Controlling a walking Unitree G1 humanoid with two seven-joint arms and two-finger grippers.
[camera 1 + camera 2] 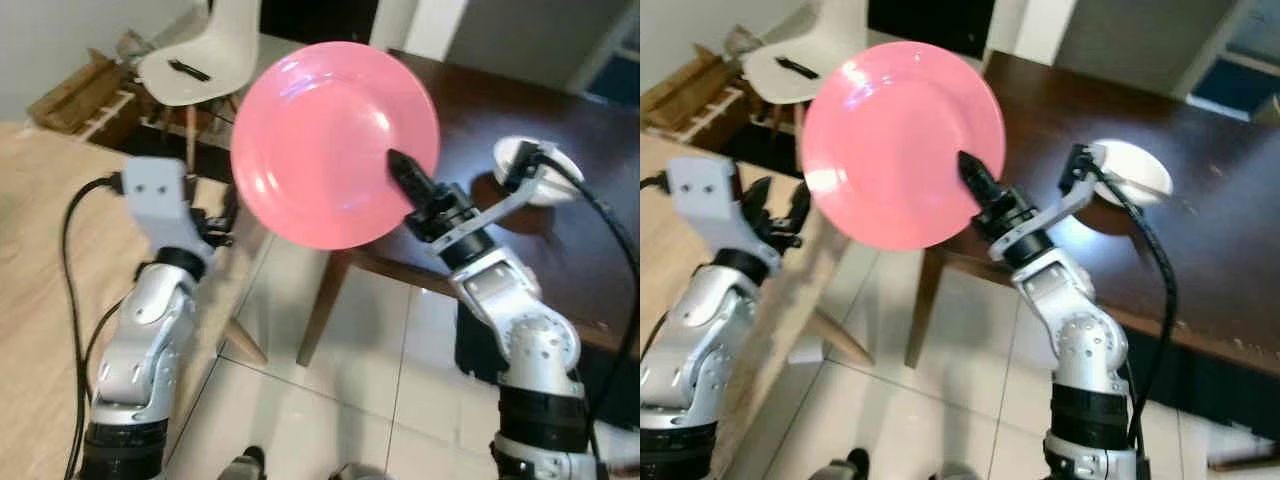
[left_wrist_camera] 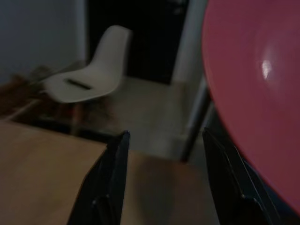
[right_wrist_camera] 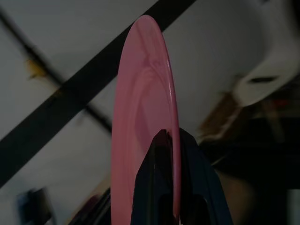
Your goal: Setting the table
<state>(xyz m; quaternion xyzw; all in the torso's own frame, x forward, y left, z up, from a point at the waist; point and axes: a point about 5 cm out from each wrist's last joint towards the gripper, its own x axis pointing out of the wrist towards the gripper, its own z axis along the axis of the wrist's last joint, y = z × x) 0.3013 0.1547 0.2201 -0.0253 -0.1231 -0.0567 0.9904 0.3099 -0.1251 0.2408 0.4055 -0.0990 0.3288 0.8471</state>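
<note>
**Plate in right gripper, held up in front of desk**

Right gripper (image 1: 400, 166) clamped on rim of pink plate (image 1: 330, 140), fingers either side of the edge. Plate held upright in the air, face toward head camera, above the near corner of the dark wooden desk (image 1: 590, 240). Left gripper (image 2: 164, 154) open, empty, beside the plate. White chair (image 1: 205, 55) behind.

Dark wooden table (image 1: 600, 190), white bowl (image 1: 535, 170)

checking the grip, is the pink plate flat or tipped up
Tipped up: the round pink plate faces the head camera, its rim pinched by the right gripper fingers, off the dark wooden table.
</note>
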